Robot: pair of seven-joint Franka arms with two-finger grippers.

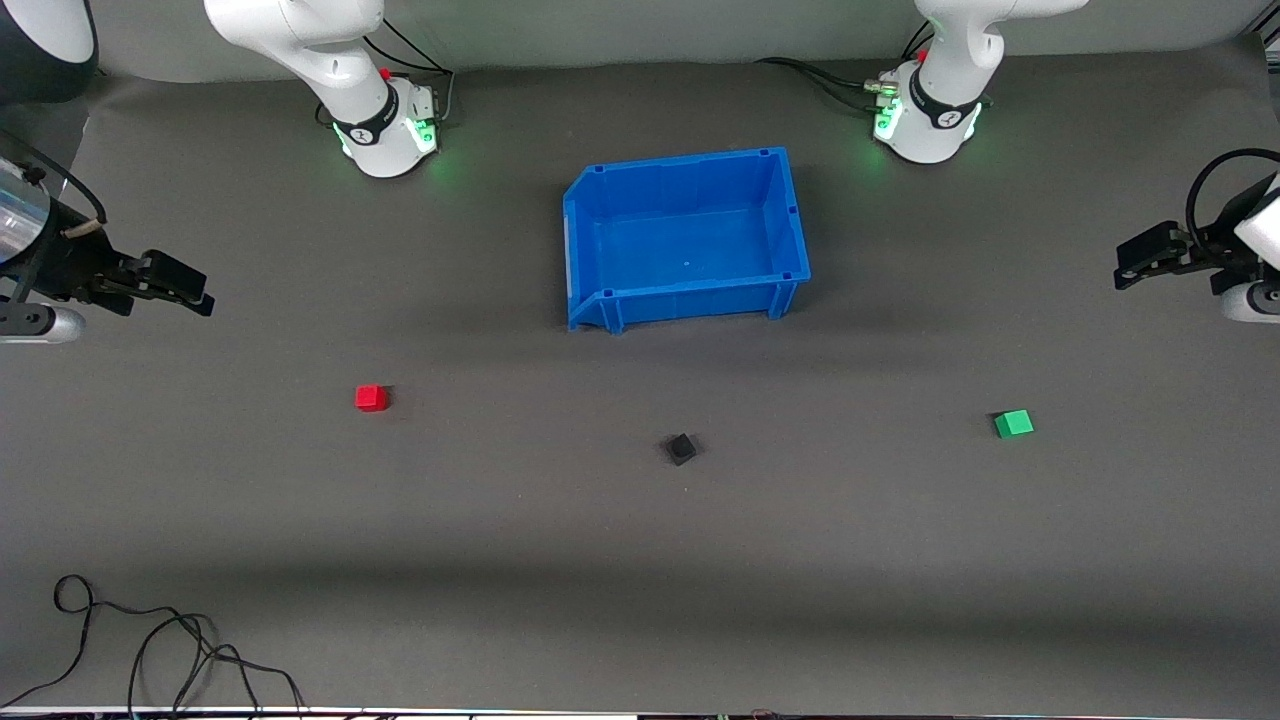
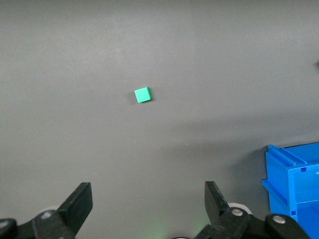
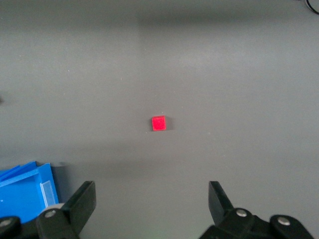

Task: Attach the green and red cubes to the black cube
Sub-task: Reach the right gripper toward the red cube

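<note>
Cubes lie apart on the dark grey worktop (image 1: 640, 600), none touching another. The black cube (image 1: 681, 449) sits near the middle of the worktop, nearer to the front camera than the blue bin (image 1: 790, 215), and it rests turned at an angle to the bin's walls. The red cube (image 1: 371, 398) lies well apart from it toward the right arm's end of the worktop, slightly farther from the front camera than the black one. The green cube (image 1: 1013, 424) lies well apart toward the left arm's end. The bin stands open-topped between the two arm bases with nothing in it. The right gripper (image 1: 185, 290) hangs in the air over bare worktop at the right arm's end; its wrist view shows the fingers (image 3: 82, 201) spread wide with nothing between them and the red cube on the worktop below. The left gripper (image 1: 1135, 265) hangs over bare worktop at the left arm's end; its wrist view shows the fingers (image 2: 79, 201) likewise spread wide and holding nothing, with the green cube below and a corner of the bin at the edge.
</note>
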